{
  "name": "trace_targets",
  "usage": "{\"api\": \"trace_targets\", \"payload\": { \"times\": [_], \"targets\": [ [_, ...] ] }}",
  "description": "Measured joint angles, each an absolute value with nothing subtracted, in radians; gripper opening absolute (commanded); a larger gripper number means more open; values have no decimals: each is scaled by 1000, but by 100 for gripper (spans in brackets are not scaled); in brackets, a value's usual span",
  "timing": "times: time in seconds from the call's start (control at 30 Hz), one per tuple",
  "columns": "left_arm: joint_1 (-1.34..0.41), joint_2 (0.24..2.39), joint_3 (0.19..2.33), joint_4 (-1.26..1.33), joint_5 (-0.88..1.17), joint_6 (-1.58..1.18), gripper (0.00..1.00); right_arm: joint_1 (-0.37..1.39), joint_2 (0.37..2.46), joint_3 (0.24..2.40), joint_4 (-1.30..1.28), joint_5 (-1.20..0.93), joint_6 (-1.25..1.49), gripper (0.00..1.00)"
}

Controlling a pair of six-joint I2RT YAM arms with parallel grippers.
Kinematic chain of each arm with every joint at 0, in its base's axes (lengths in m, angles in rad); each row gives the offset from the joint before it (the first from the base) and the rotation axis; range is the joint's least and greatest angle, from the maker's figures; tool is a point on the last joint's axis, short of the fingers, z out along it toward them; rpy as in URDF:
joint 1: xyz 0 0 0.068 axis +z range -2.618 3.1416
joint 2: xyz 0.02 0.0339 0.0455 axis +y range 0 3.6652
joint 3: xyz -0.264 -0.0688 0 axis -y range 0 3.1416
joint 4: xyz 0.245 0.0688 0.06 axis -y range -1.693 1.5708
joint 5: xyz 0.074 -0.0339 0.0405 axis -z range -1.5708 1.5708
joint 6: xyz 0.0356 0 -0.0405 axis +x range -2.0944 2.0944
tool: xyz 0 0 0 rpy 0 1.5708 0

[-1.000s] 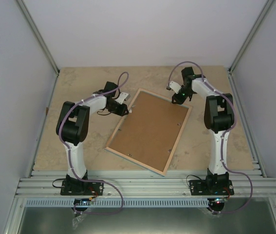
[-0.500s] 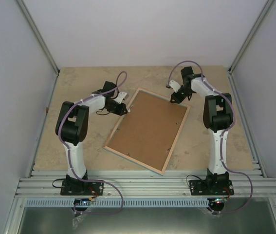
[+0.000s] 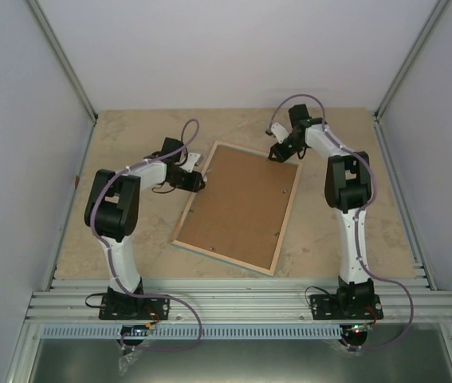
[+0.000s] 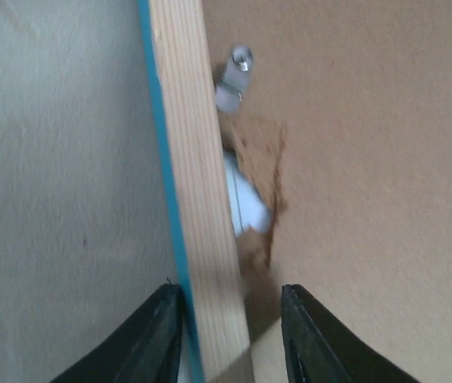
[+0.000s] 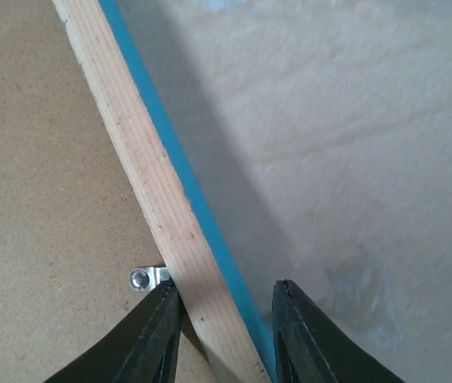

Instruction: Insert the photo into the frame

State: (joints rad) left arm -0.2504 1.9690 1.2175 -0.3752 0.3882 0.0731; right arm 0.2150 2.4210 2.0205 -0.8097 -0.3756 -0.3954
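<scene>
Frame rail (image 4: 196,159) apparently within left tool (image 4: 229,323)

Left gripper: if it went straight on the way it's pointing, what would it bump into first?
Probably the light wood rail of the blue-fronted picture frame, which the left gripper already straddles. Depth is hard to judge, so I can't say how soon.
</scene>
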Motion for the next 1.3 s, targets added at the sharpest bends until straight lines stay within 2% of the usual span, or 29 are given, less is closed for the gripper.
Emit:
{"api": "trace_targets", "payload": {
  "times": [0.07,0.27,0.37,0.6,0.7,0.9,1.3],
  "targets": [
    [-238,1946,1192,-375,401,62,45,222,2433,2040,-781,-364,-396,45],
    [-176,1896,1143,-417,430,46,51,221,2427,2041,-753,-344,-421,69],
    [-158,1884,1132,-429,439,44,53,208,2371,1995,-758,-342,-418,74],
    [-157,1858,1095,-416,435,28,56,178,1959,1541,-710,-280,-246,75],
    [-157,1851,1083,-405,435,26,56,181,1847,1392,-694,-274,-129,75],
    [-157,1843,1066,-381,437,24,56,204,1845,1269,-657,-295,25,75],
    [-157,1816,1032,-368,424,22,56,246,1946,1289,-622,-278,157,66]
  ]
}}
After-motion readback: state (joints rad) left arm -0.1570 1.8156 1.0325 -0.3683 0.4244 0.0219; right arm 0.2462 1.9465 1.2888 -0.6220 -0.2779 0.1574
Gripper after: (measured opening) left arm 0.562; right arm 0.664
